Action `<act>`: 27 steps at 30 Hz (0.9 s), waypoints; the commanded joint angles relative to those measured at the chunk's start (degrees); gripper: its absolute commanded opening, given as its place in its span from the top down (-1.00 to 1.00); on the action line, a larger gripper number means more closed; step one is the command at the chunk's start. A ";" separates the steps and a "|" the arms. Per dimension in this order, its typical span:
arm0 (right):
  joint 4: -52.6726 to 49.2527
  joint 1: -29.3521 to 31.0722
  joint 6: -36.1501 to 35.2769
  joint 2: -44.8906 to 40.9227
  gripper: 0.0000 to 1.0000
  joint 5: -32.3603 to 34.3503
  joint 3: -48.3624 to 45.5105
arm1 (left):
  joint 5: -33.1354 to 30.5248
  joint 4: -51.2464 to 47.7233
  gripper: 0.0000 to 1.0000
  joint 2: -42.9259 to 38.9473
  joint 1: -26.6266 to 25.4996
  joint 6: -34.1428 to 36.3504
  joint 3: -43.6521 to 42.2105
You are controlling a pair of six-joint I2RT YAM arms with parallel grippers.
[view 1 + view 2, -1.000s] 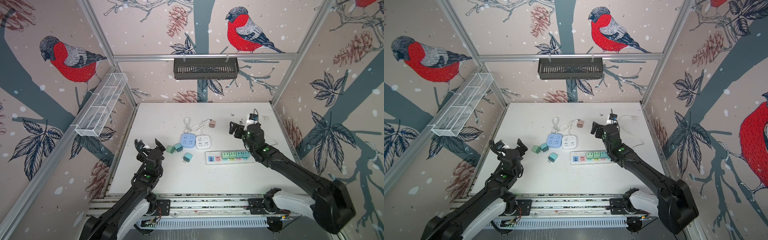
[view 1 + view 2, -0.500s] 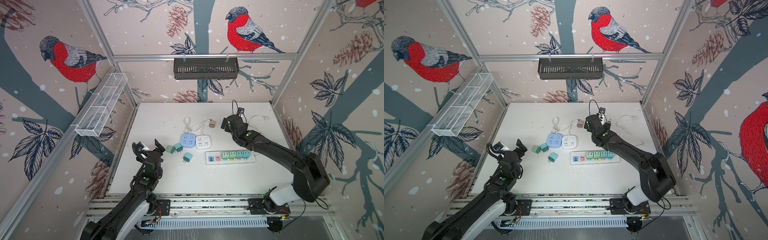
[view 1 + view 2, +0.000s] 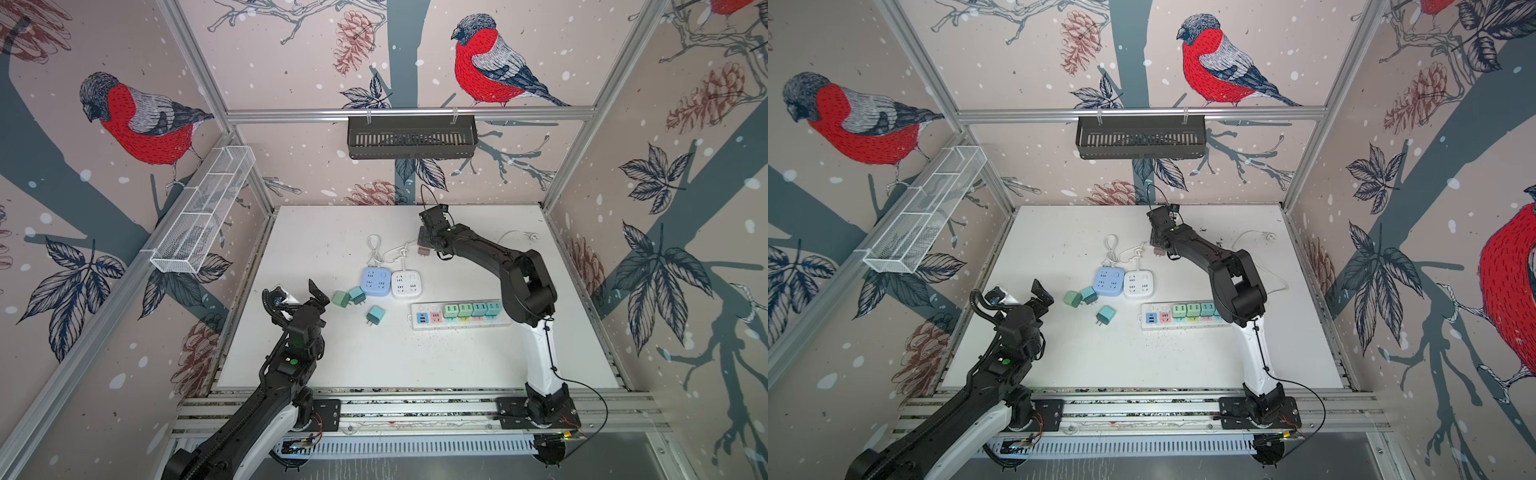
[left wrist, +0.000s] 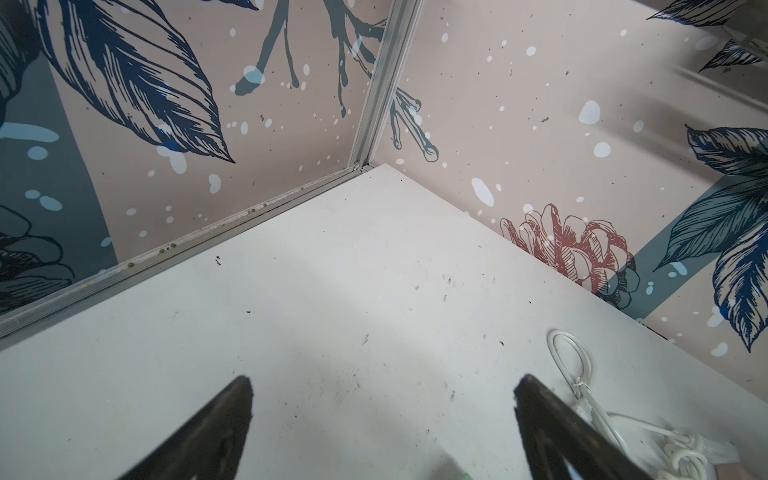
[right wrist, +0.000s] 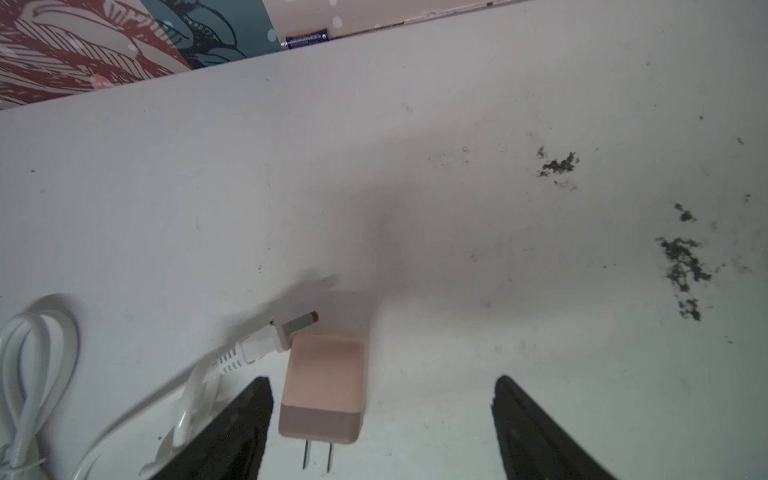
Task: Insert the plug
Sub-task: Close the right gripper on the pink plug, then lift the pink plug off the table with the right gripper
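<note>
Lying flat on the white desk (image 3: pixel 374 353), the pink plug (image 5: pixel 324 386) is straddled by the spread, ungripping right end effector (image 5: pixel 382 382). The left end effector (image 4: pixel 382 380) is held wide open, empty, beside bird-printed walls (image 3: pixel 145 120). Dirt (image 5: pixel 681 262) is seen scattered across the surface.

Item: robot lab enclosure, as we read it. White table (image 3: pixel 374 353), aluminium frame (image 3: pixel 291 113), bird-print walls (image 3: pixel 291 50), arm-mounting rail (image 3: pixel 415 409); wire basket (image 3: pixel 203 212) beyond left gripper (image 3: pixel 297 291).
</note>
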 commanded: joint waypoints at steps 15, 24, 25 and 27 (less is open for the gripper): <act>-7.82 1.10 -0.11 8.78 -0.66 -1.51 8.61 | -4.64 -0.28 -0.95 -5.58 0.09 -2.35 -1.61; -8.33 1.28 -0.36 11.46 -0.48 -3.18 10.16 | -3.66 1.36 -0.95 -5.98 0.07 -1.45 -2.45; -8.35 1.32 -0.44 11.52 -0.46 -3.09 10.18 | -3.71 1.47 -0.95 -5.74 0.06 -1.54 -2.48; -8.46 1.37 -0.59 11.80 -0.38 -2.87 10.20 | -3.58 1.83 -0.95 -5.33 0.10 -1.45 -2.45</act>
